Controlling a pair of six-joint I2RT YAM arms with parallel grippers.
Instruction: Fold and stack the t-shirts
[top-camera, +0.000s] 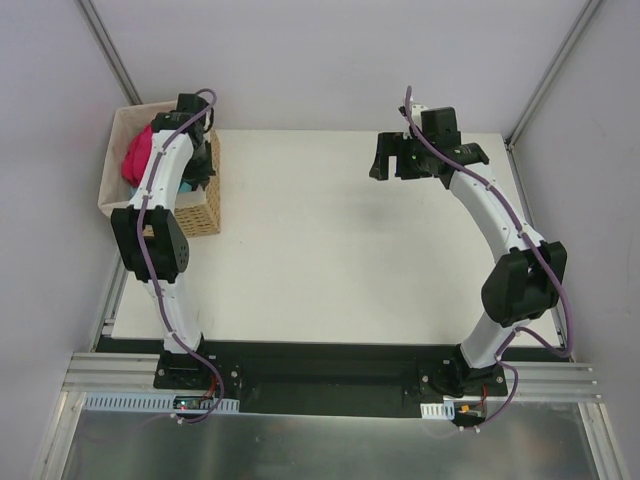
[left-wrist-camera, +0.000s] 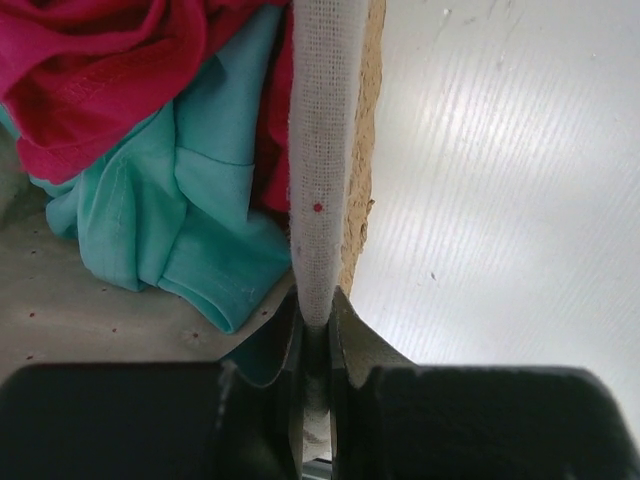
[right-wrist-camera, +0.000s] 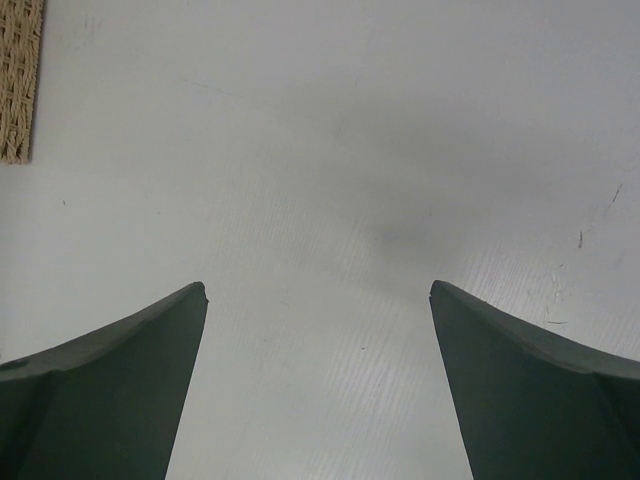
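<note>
1. The left pincer (left-wrist-camera: 316, 305) is closed tight on the wall of the basket (top-camera: 205, 215), nipping its white-lined edge. It has no tee in its hold.
2. The right pincer (right-wrist-camera: 318, 288) is spread wide and holds nothing. It hangs over the table (top-camera: 330, 260) at about 1 o'clock in the top view.
3. The pink tee (left-wrist-camera: 100, 70) is crimson and crumpled in loose folds, with a stitched hem showing. It lies uppermost inside the basket.
4. The turquoise tee (left-wrist-camera: 190, 200) is bunched under and beside the pink one, with a hemmed sleeve end pointing toward the left pincer. It rests on the basket floor, against the wall that the pincer grips.
5. Both tees are unfolded and in the basket, which sits at the table's 10 o'clock corner.
6. Count: two tees, one pink and one turquoise; one basket; two pincers.
</note>
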